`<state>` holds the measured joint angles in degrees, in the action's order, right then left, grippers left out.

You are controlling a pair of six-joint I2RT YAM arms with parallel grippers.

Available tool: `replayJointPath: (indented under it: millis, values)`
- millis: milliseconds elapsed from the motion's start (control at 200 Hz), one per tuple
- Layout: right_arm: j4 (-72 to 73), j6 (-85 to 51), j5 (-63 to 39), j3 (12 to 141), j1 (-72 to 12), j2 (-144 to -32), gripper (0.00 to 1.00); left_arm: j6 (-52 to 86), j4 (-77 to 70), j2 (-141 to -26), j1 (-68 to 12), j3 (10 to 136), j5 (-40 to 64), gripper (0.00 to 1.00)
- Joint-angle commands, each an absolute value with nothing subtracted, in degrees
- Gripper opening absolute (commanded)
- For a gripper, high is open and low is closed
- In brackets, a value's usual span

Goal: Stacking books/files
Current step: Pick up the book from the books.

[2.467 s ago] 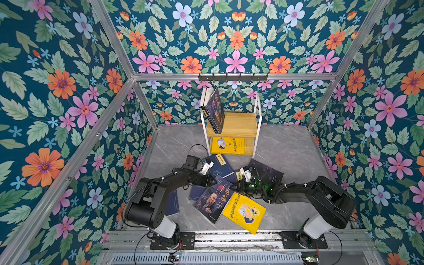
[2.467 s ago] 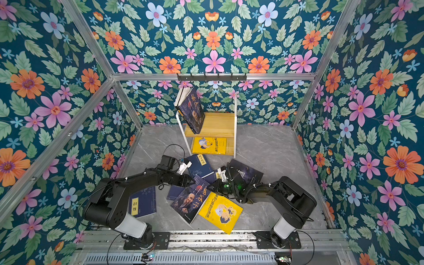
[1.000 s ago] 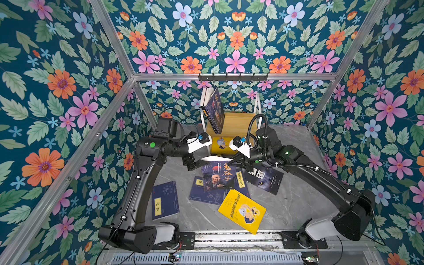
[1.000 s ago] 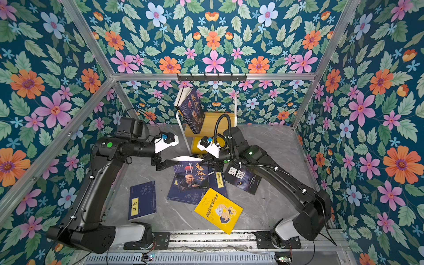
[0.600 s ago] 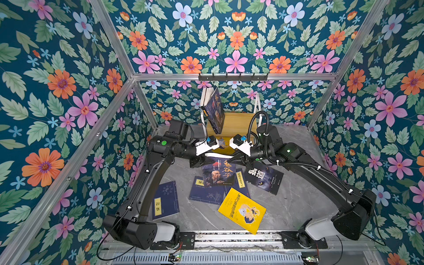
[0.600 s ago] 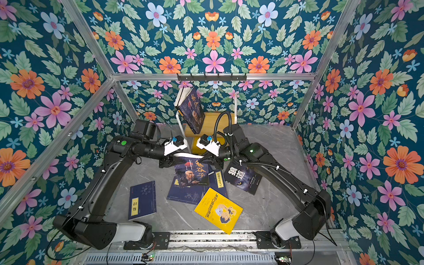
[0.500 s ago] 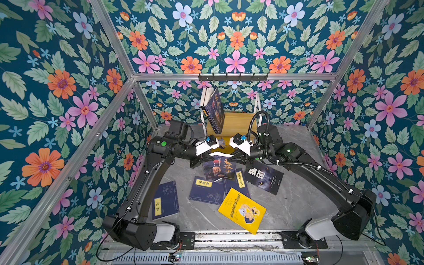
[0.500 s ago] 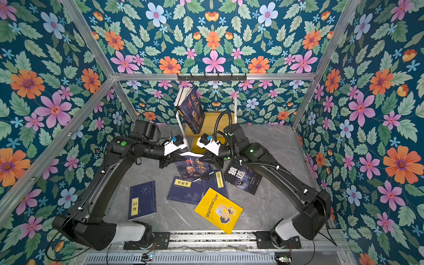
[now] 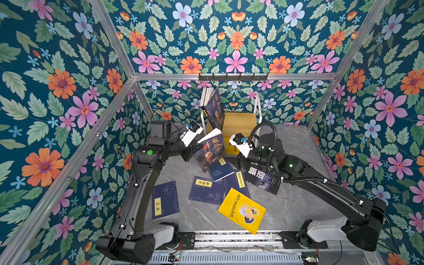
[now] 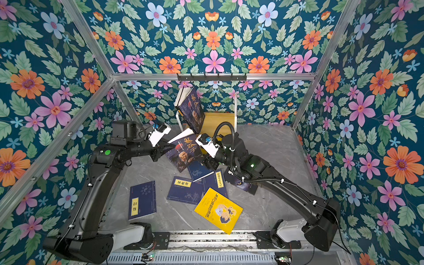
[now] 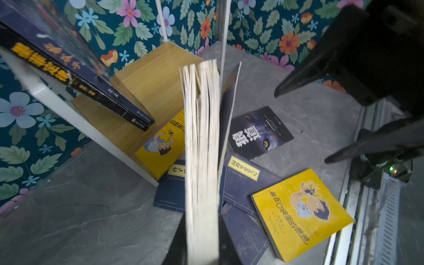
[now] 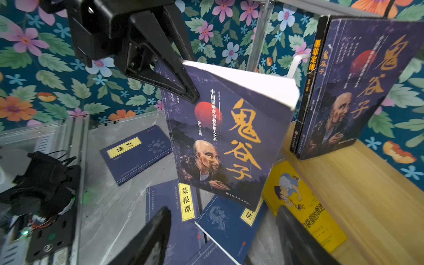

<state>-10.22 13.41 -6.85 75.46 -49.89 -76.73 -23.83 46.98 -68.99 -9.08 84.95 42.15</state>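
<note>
Top views, both: the left gripper (image 9: 195, 146) is clamped on one upper corner of the book (image 9: 210, 152). The book hangs tilted in the air before the shelf (image 9: 238, 119), above loose books (image 9: 207, 190) scattered on the worktop (image 9: 293, 206). The right gripper (image 9: 238, 160) waits just beside the book's lower edge, jaws apart, holding nothing.

Left wrist view: the book (image 11: 202, 137) shows edge-on, its cover splaying off the pages. So small a pinch may let it swing or slip down onto the loose books.

Right wrist view: the left gripper (image 12: 191, 94) bites only the corner by the spine. If the book is pushed on toward the shelf, it may topple the leaning books (image 12: 358, 91). A stray right jaw could also nudge it loose.
</note>
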Motion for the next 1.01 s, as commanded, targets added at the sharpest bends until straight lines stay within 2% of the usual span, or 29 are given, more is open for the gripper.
replayJointPath:
  millis: [0, 135, 400, 545, 915, 1000]
  values:
    - [-6.4, 13.2, 9.5, 77.7, -55.0, -78.5, 0.72, -8.0, 37.3, -67.6, -6.7, 83.9, 41.6, 0.0]
    - [-4.9, 13.3, 17.8, 82.5, -61.1, -84.3, 0.72, 3.0, 32.1, -65.9, -5.2, 80.6, 40.9, 0.0]
    - [-6.0, 11.9, 30.4, 92.6, -65.7, -98.1, 0.72, 22.7, 22.1, -64.6, -0.5, 75.2, 45.3, 0.0]
    - [-8.4, 11.6, 34.6, 98.0, -65.7, -103.5, 0.72, 25.1, 21.7, -64.5, 0.9, 75.1, 45.9, 0.0]
    - [-4.2, 17.8, 39.3, 105.2, -65.2, -112.3, 0.75, 31.5, 16.7, -64.8, 2.7, 72.1, 49.8, 0.0]
    - [-4.8, 18.2, 40.7, 107.5, -64.9, -114.2, 0.7, 32.2, 16.3, -64.6, 3.0, 71.9, 50.4, 0.0]
